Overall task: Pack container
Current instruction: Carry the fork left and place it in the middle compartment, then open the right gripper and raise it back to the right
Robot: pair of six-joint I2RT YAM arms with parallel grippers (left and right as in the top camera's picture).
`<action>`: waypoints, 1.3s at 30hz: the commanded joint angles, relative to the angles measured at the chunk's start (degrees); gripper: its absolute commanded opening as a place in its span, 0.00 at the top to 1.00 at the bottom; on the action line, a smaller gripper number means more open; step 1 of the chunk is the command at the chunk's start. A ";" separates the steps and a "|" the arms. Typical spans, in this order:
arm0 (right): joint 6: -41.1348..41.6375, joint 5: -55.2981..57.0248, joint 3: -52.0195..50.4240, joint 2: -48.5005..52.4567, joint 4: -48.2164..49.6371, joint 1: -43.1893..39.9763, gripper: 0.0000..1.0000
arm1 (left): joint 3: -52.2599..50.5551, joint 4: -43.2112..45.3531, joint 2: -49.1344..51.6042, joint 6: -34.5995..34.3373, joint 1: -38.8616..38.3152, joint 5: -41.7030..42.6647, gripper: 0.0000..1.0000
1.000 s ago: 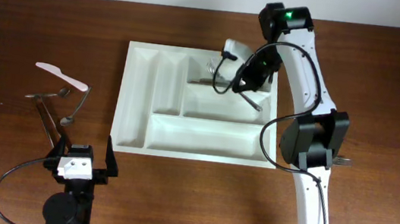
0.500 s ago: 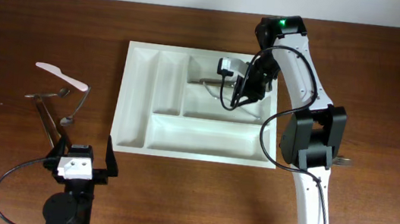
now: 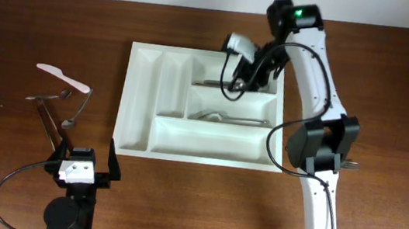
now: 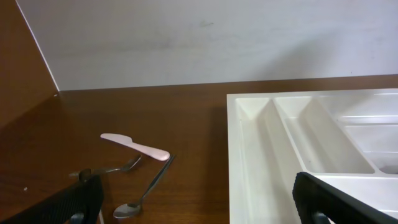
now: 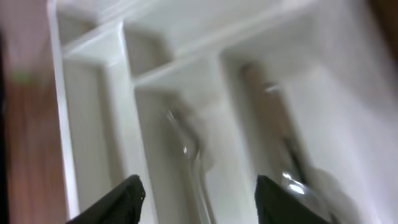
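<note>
Since a second ago, a slim metal utensil point(image 3: 229, 118) has landed in the middle wide compartment of the large white rectangular plastic cutlery tray point(image 3: 135, 122), which is centred on the brown wooden surface point(image 3: 44, 17). Right end effector point(image 3: 245, 66) hangs spread and empty over its far edge. Left end effector point(image 3: 84, 154) sits spread, near left.
</note>
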 commanded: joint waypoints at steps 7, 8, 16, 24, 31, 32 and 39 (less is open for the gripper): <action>59.63 34.45 11.98 -4.70 -0.33 -11.41 0.50 | -0.37 0.13 -0.26 1.11 -0.28 -0.20 0.01; 61.53 36.35 12.00 -4.76 -0.33 -12.35 0.49 | -0.37 0.13 -0.26 1.11 -0.28 -0.20 0.01; 63.19 36.63 12.00 -6.29 -0.33 -15.65 0.42 | -0.37 0.13 -0.26 1.11 -0.28 -0.20 0.01; 65.64 32.28 12.00 -6.45 -0.31 -17.75 0.39 | -0.37 0.13 -0.26 1.09 -0.28 -0.20 0.01; 64.92 28.65 11.98 -7.63 -0.28 -20.63 0.44 | -0.37 0.13 -0.26 1.11 -0.28 -0.22 0.01; 63.98 28.70 11.98 -8.48 -0.02 -20.98 0.44 | -0.37 0.13 -0.26 1.11 -0.28 -0.20 0.01; 63.01 30.58 11.85 -15.74 -0.33 -22.18 0.54 | -0.37 0.13 -0.26 1.11 -0.28 -0.22 0.01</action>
